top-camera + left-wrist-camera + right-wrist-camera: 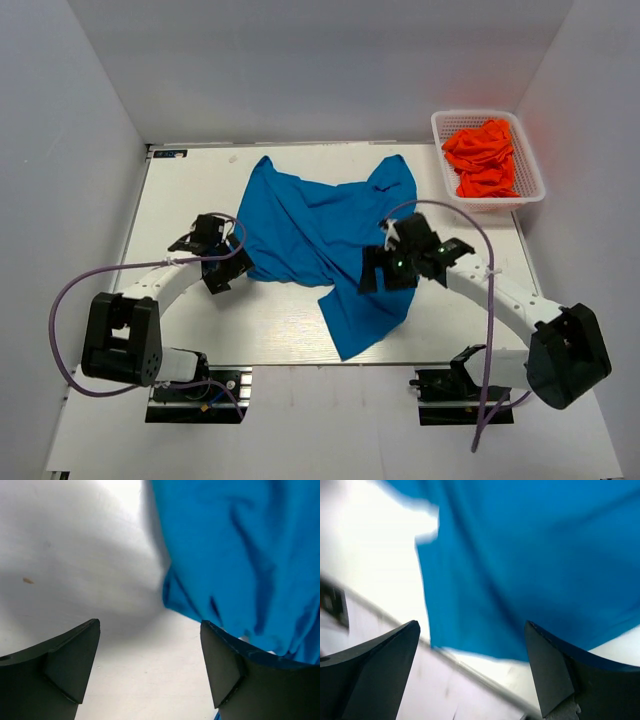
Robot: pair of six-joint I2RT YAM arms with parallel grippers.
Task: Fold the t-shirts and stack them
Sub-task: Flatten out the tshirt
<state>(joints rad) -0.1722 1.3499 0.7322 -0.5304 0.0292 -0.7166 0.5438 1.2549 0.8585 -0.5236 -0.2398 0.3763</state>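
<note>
A bright blue t-shirt [325, 240] lies rumpled and spread across the middle of the white table; it also shows in the left wrist view [240, 555] and the right wrist view [530, 560]. My left gripper [222, 268] is open and empty at the shirt's left edge, with bare table between its fingers [70, 660]. My right gripper [385, 270] is open and empty above the shirt's lower right part, near its bottom hem. Orange-red t-shirts [482, 158] lie bunched in the basket.
A white mesh basket [530, 195] stands at the back right, on the table's corner. The table's front edge [300, 365] runs just below the shirt's lowest corner. Grey walls enclose the table on three sides.
</note>
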